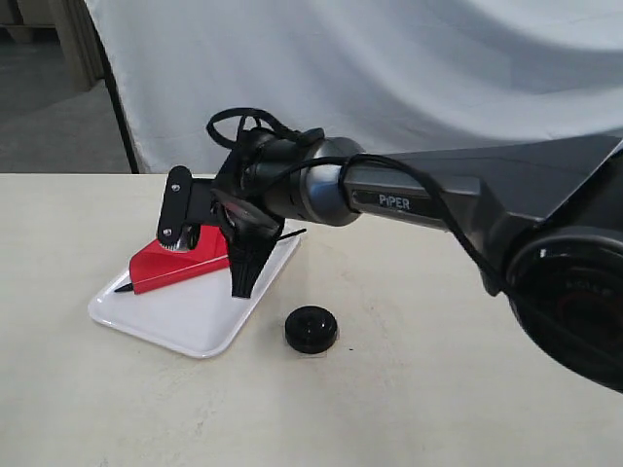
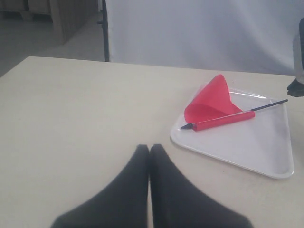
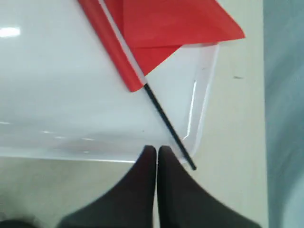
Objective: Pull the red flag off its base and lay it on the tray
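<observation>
The red flag [image 1: 180, 265] is lying on the tray [image 1: 195, 326], its cloth bunching up in a loose fold and its black stick stretching across the white surface. In the exterior view the right arm is covering the far part of the tray and the middle of the stick, so only the pointed tip at the left and a short bare end at the right are showing. The right gripper [image 3: 156, 149] is hanging over the tray's rim with its fingers pressing together and nothing between them. The stick's bare end is poking out over the rim just beside one finger, and whether it is touching that finger is hard to tell. The base [image 1: 311, 329] is sitting on the table [image 1: 438, 389] just beside the tray, apart from the flag, its centre hole not reading clearly. The left gripper [image 2: 149, 148], showing only in its own wrist view, is hovering over bare table apart from the tray, its fingers likewise meeting on nothing, their roots being cut off by the frame's edge.
</observation>
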